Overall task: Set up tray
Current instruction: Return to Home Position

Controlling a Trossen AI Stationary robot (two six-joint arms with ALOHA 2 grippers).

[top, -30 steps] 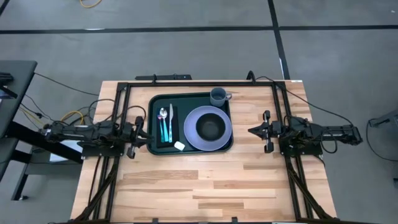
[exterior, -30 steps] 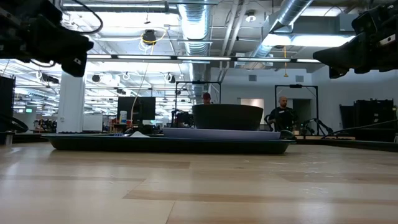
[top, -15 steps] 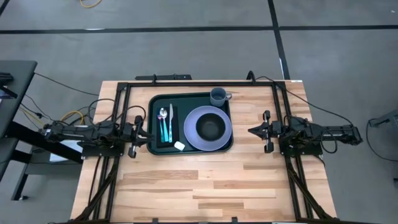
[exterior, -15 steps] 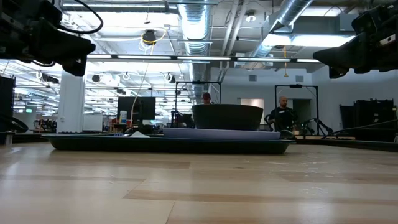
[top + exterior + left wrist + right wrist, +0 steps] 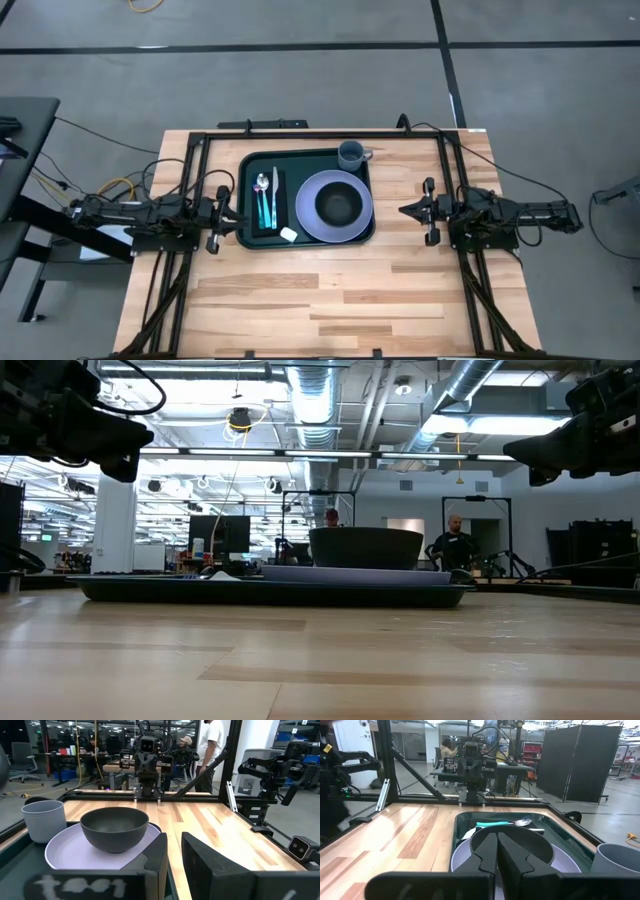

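The dark green tray lies flat on the wooden table, toward its far edge. On it a lavender plate carries a dark bowl. A grey-blue cup stands in the tray's far right corner. A black napkin on the tray's left part holds teal-handled cutlery. My left gripper hovers just left of the tray, its fingers a narrow gap apart. My right gripper hovers to the tray's right, shut and pointing at it. Neither touches anything.
A small white object lies on the tray's near left part. Black frame rails run along the table's far, left and right sides. Bare wood fills the table's near half. People stand in the room behind.
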